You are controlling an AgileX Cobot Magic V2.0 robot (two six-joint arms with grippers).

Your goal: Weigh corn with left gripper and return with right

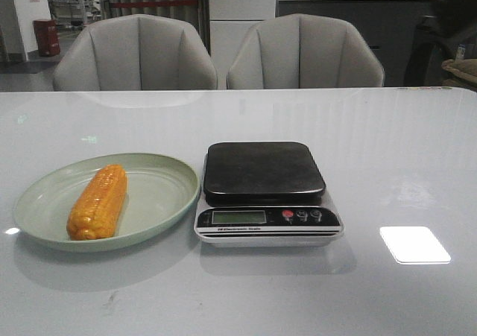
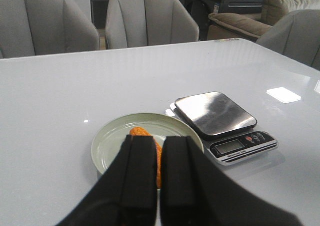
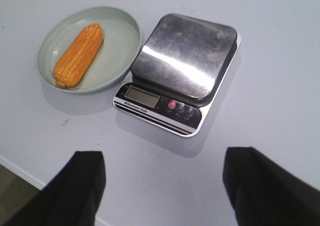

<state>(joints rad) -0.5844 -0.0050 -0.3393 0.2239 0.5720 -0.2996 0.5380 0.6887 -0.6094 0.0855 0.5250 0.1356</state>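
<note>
Corn (image 1: 98, 203) lies on its side in the plate (image 1: 160, 202), just left of the scale (image 1: 265, 192), already weighed and put back. Scale platform is bare, and the weighing step is over, by my read.

Left gripper (image 2: 158, 178) hangs above the near side of the plate w/ its two blunt jaws pressed nearly together, nothing between them. Right gripper (image 3: 162, 186) hovers over the table (image 1: 402, 157) edge nearer the robot than the scale, fingers spread wide, empty.

Step in hand, as I judge it: right arm draws back after returning the corn, left arm rests. To pick the corn well with the left arm, were it to be weighed again:
- open the jaws first; closed as they are, they can't straddle the cob
- come down over the cob's middle, jaws across its short axis, not along its length
- cob runs lengthwise away from the robot w/ a slight tilt, so turn the wrist to match
- keep fingertips clear of the plate's raised rim
- squeeze gently; round body may roll or slip

Materials: corn is orange-yellow, bumpy w/ kernel rows, tapering at the far end. Plate is pale green, smooth, shallow, round. Scale has a dark, glossy square top w/ rounded corners, silver base, small display and three buttons. Table is white, glossy, reflective.
</note>
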